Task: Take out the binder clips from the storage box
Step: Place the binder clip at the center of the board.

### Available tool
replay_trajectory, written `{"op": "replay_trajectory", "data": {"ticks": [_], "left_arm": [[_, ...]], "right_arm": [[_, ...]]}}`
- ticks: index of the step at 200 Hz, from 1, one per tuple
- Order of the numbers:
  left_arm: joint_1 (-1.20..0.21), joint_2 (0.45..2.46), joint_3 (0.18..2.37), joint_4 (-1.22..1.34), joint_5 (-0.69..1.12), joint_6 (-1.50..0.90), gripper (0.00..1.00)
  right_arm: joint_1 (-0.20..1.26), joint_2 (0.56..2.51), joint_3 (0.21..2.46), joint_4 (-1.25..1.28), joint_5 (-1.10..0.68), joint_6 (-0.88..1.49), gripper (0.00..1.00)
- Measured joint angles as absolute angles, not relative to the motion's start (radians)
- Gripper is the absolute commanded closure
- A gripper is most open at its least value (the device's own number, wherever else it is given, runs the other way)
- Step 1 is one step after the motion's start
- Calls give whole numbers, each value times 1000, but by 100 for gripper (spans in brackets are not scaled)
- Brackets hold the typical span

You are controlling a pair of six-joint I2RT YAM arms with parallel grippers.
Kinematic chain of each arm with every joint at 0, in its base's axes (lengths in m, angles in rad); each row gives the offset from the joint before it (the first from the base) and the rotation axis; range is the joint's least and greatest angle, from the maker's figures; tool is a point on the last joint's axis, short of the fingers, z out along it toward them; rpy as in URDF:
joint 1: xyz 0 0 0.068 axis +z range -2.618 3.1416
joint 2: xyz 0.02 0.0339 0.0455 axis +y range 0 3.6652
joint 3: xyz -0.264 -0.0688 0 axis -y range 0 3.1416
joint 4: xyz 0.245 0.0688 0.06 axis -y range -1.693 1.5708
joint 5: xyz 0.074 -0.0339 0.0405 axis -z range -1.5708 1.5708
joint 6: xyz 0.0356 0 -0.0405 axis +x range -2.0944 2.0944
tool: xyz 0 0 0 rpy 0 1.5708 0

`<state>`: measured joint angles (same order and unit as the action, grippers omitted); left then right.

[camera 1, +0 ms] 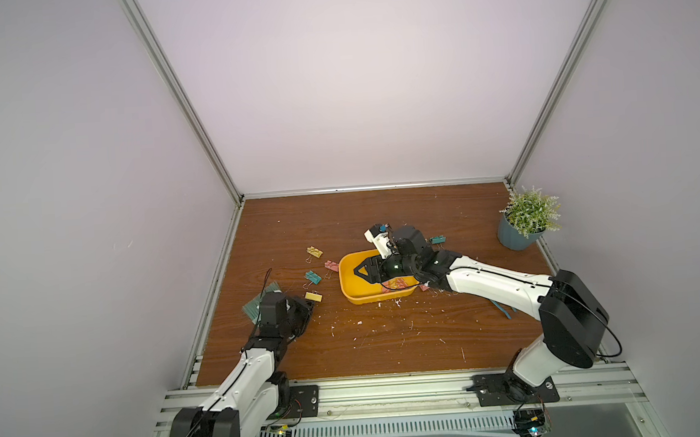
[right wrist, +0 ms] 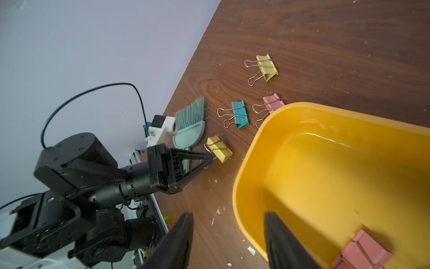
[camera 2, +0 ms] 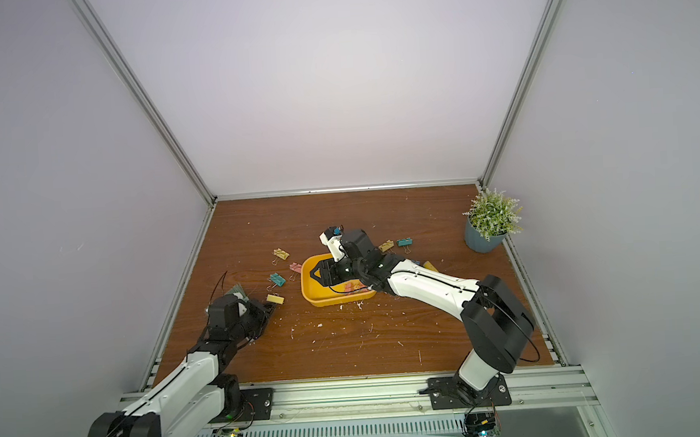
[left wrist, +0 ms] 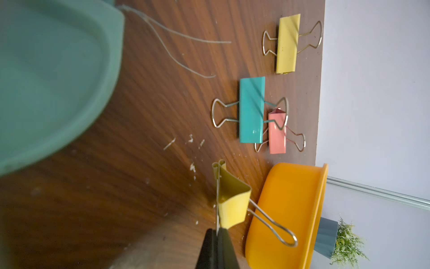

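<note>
The yellow storage box (camera 1: 355, 296) (camera 2: 315, 297) (right wrist: 325, 174) stands mid-table, with pink binder clips (camera 1: 398, 284) (right wrist: 363, 253) at its near end. My right gripper (camera 1: 356, 271) (right wrist: 228, 214) hangs open over the box's left end, one finger inside the rim and one outside. Left of the box lie a yellow clip (camera 1: 314, 252), a pink clip (camera 1: 331, 265) and a teal clip (camera 1: 312, 276) (left wrist: 251, 109). My left gripper (camera 1: 310, 306) (left wrist: 216, 230) is shut on the wire handle of another yellow clip (left wrist: 232, 205) (right wrist: 220, 149), low at the table.
A teal dustpan with brush (camera 1: 258, 304) (left wrist: 53, 81) sits by the left arm. More clips (camera 2: 404, 242) lie behind the right arm. A grey-blue plant pot (camera 1: 518, 238) stands far right. White specks (camera 1: 397, 304) dot the wooden table in front of the box.
</note>
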<state>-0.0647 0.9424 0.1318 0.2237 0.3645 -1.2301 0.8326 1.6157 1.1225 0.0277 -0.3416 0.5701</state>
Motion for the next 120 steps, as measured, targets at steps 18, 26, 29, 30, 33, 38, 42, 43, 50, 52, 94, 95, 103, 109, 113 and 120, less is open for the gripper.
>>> {"op": "replay_trajectory", "data": {"ticks": [18,26,29,30,33,38,42,43,50,52,94,95,103,109,113,120], "left_arm": [[-61,958,136,232,366,-1226,90],[-60,958,136,226,364,-1226,86],[-59,957,136,221,362,-1223,86],[-59,957,136,220,362,-1223,86],[-59,957,136,215,361,-1224,86],[-59,957,135,203,359,-1221,85],[-59,956,134,193,355,-1221,84],[-58,956,134,191,355,-1220,84],[-57,950,133,173,352,-1218,78],[-57,949,133,169,351,-1219,76],[-47,870,134,70,300,-1184,69],[-46,868,134,67,299,-1182,70],[-35,852,138,42,289,-1169,70],[-23,841,144,17,279,-1158,69],[-14,836,148,0,273,-1151,69],[0,824,156,-29,261,-1139,68]], "right_arm": [[851,1645,1162,-2,-341,551,45],[859,1656,1179,-15,-340,543,45],[862,1660,1184,-19,-340,540,45],[863,1660,1185,-20,-340,539,45],[866,1664,1189,-23,-340,537,45],[870,1669,1194,-26,-339,534,45],[871,1672,1197,-27,-339,532,45],[872,1672,1197,-28,-339,532,45],[876,1676,1198,-28,-339,530,45],[876,1676,1198,-28,-339,530,45],[881,1678,1198,-56,-316,519,45],[881,1678,1198,-57,-315,519,45],[882,1678,1198,-62,-304,516,45],[881,1678,1198,-65,-292,514,44],[881,1678,1198,-68,-287,513,44],[881,1676,1198,-73,-272,511,44]]}}
